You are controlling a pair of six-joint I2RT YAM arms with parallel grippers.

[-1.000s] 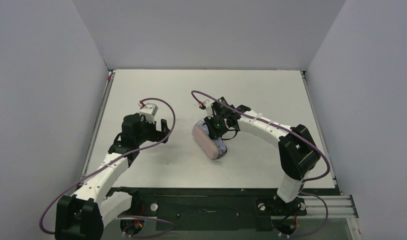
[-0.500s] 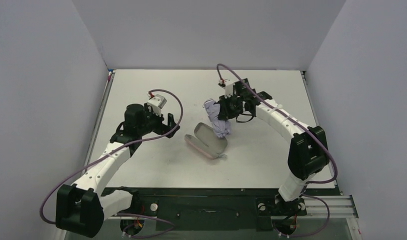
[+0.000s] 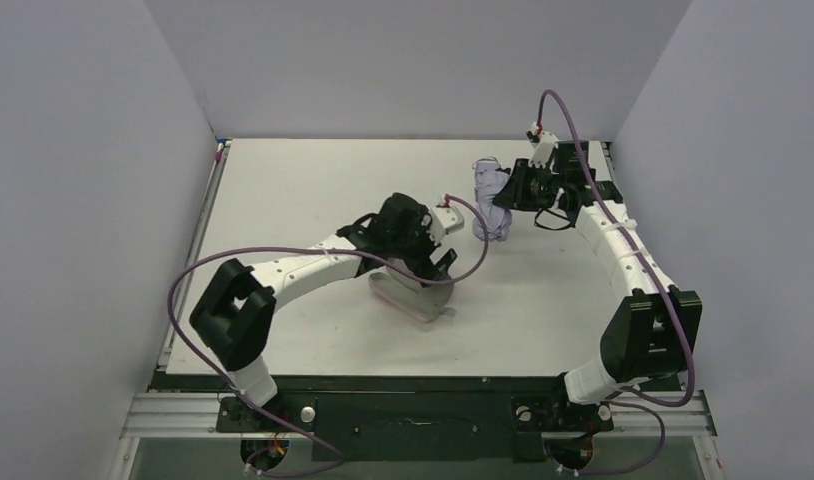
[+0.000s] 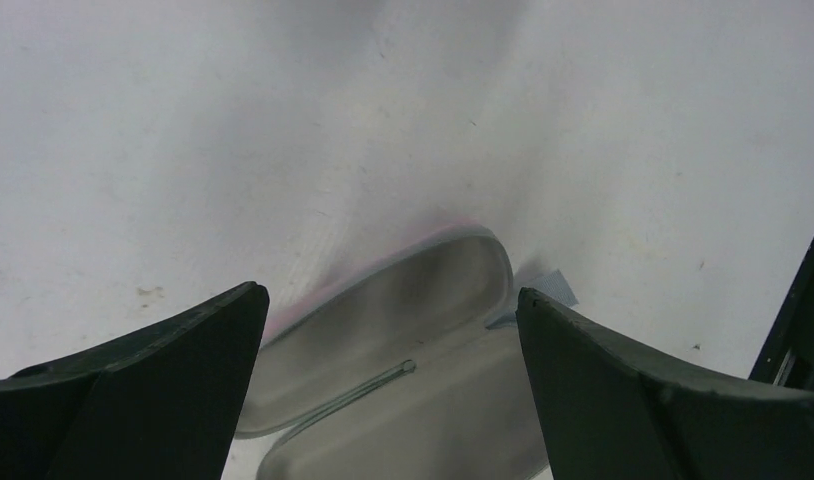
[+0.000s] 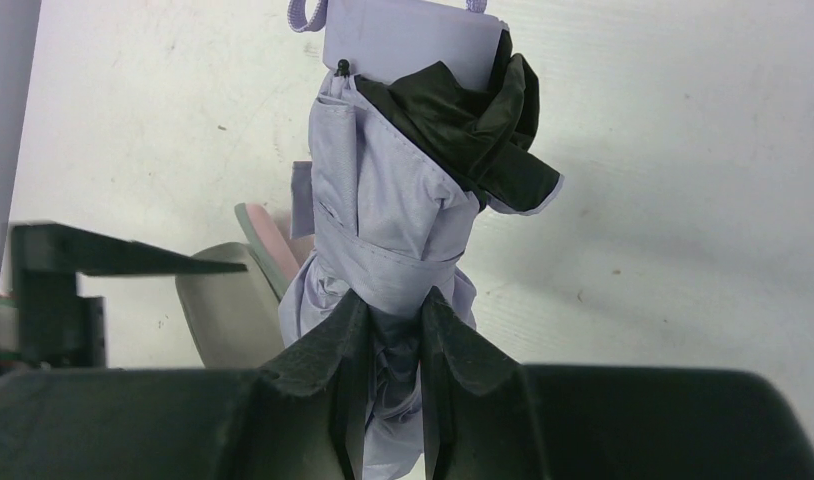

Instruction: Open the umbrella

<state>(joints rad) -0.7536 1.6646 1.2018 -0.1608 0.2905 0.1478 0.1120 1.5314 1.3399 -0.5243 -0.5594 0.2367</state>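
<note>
Right gripper: jaws clamped on folded lavender fabric umbrella, above bench. Left gripper: jaws apart over open hard-shell case.

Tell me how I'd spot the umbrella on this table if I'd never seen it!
Look at the white table, toward its far right corner, where the right arm's claw reaches. The umbrella is the folded lavender bundle pinched in that claw, with black lining poking out. Unlike the open, hard-shell case lying mid-table, it is bunched, strapped round the middle and gripped.
</note>
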